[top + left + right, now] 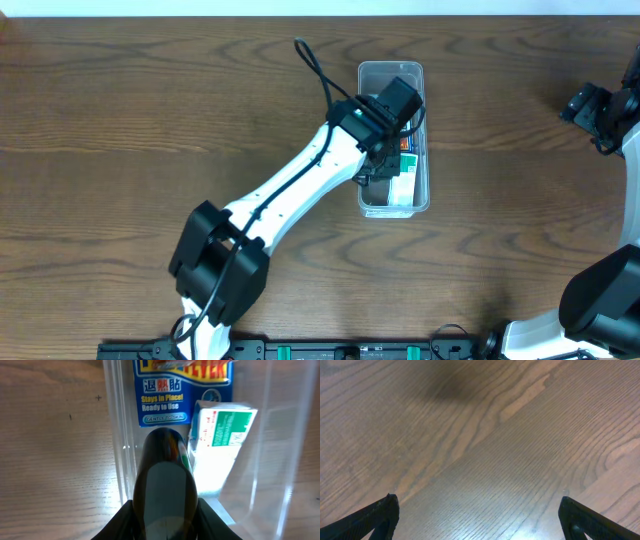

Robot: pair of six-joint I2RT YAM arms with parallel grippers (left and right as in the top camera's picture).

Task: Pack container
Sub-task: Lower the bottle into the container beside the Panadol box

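The clear plastic container (392,72) lies on the wooden table right of centre, long and narrow. In it lie a blue box with Chinese print (162,395) and a white-and-green box (222,435). My left gripper (385,160) reaches over the container and is shut on a dark rounded bottle-like object (165,490), held at the container's left wall (116,435). My right gripper (479,515) is open and empty over bare wood; its arm is at the far right edge of the overhead view (600,110).
The wooden table (120,120) surrounds the container. The left arm runs diagonally from the front left base (215,260) to the container. The right arm's base (600,300) is at the front right corner.
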